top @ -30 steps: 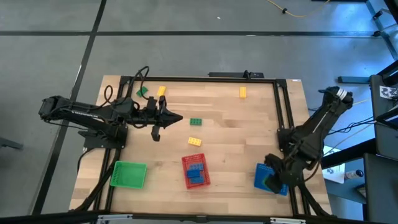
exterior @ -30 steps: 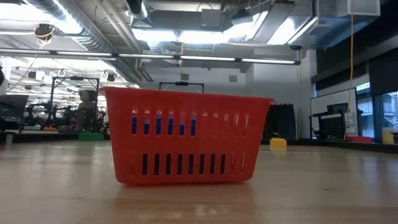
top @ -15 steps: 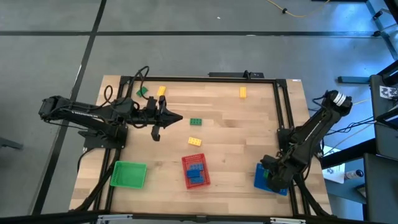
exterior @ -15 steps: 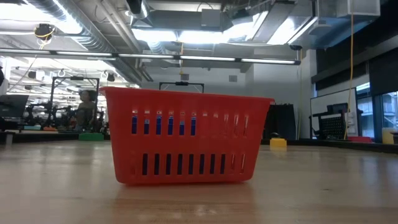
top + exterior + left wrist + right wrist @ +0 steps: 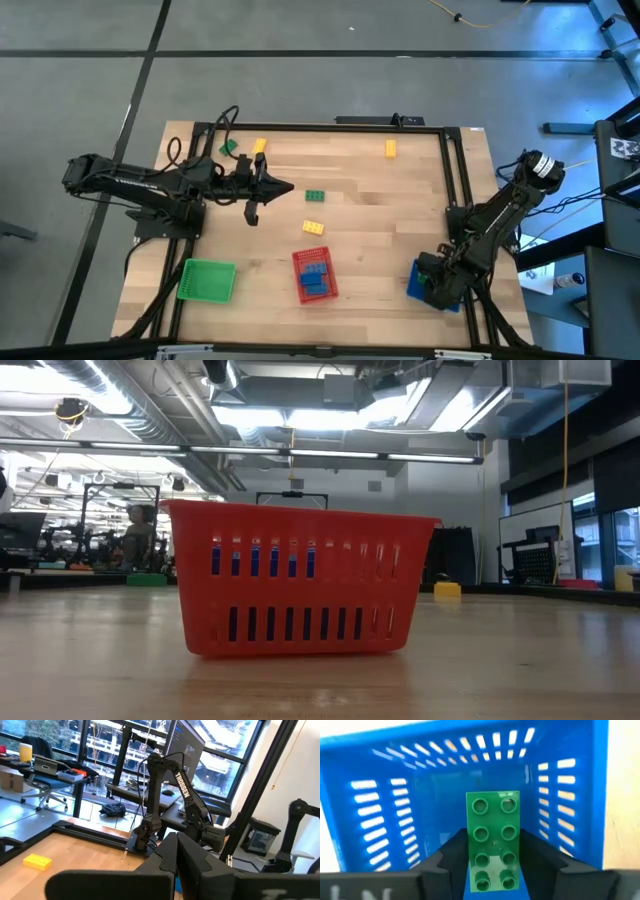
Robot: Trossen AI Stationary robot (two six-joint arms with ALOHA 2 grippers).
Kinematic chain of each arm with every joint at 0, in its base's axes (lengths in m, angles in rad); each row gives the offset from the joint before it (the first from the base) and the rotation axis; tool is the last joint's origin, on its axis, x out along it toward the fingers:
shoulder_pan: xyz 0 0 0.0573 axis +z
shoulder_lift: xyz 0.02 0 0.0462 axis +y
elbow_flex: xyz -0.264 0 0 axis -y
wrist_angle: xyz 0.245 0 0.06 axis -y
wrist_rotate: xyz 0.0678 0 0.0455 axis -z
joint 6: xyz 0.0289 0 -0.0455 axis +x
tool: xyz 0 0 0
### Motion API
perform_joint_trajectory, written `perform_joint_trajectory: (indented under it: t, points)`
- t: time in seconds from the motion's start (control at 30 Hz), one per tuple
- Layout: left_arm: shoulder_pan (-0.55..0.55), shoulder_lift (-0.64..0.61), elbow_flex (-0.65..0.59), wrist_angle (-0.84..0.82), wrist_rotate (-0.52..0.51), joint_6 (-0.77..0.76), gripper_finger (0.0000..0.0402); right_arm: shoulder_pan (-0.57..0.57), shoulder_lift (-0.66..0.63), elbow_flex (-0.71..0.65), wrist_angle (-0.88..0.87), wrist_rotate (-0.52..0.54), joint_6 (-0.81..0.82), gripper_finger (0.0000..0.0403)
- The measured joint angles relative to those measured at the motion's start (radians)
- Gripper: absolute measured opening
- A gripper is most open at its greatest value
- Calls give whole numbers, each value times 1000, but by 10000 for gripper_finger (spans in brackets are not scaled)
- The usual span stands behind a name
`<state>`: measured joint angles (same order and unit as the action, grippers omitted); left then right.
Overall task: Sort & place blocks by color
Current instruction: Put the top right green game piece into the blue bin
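Observation:
My right gripper [image 5: 430,281] points down into the blue tray [image 5: 385,795] at the near right and is shut on a green block [image 5: 494,827]. My left gripper [image 5: 287,190] is shut on nothing and hovers over the table's left middle. Loose on the wood lie a green block [image 5: 315,196], a yellow block [image 5: 313,227], a green [image 5: 228,147] and a yellow block [image 5: 259,146] at the far left, and a yellow block [image 5: 390,149] at the far edge. Blue blocks [image 5: 314,274] lie in the red tray [image 5: 300,262]. My right gripper pinches the green block's two long sides [image 5: 470,855] between its two fingers, on the half nearer the wrist. The fingers come from above, pointing down, and lie along the block. Its studded face shows and its free half reaches past the fingertips. Whether it touches the tray's floor I cannot tell.
A green tray [image 5: 206,280] stands at the near left. A dark frame [image 5: 450,180] runs round the table's edge. In the low view the red tray [image 5: 300,580] fills the middle, with a yellow block [image 5: 447,589] behind it. Bare wood lies between the trays and the far blocks.
My right gripper has gone down into the blue tray with the green block and has rolled about its own axis, staying shut on the block. My left gripper has kept still.

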<state>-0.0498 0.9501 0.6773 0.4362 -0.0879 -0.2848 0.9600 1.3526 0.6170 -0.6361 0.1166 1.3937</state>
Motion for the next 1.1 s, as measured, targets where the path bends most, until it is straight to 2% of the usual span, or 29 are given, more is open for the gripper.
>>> perform_joint_trajectory:
  t: [0.13, 0.4, 0.9, 1.1]
  points:
    - [0, 0, 0, 0, 0, 0, 0, -1, 1, 0, 2, 33, -2, 144]
    - [0, 0, 0, 0, 0, 0, 0, 0, 1, 0, 0, 33, -67, 185]
    - [0, 0, 0, 0, 0, -1, 0, 0, 1, 0, 3, 30, -56, 191]
    - [0, 0, 0, 0, 2, -1, 0, 0, 1, 0, 7, -15, -23, 191]
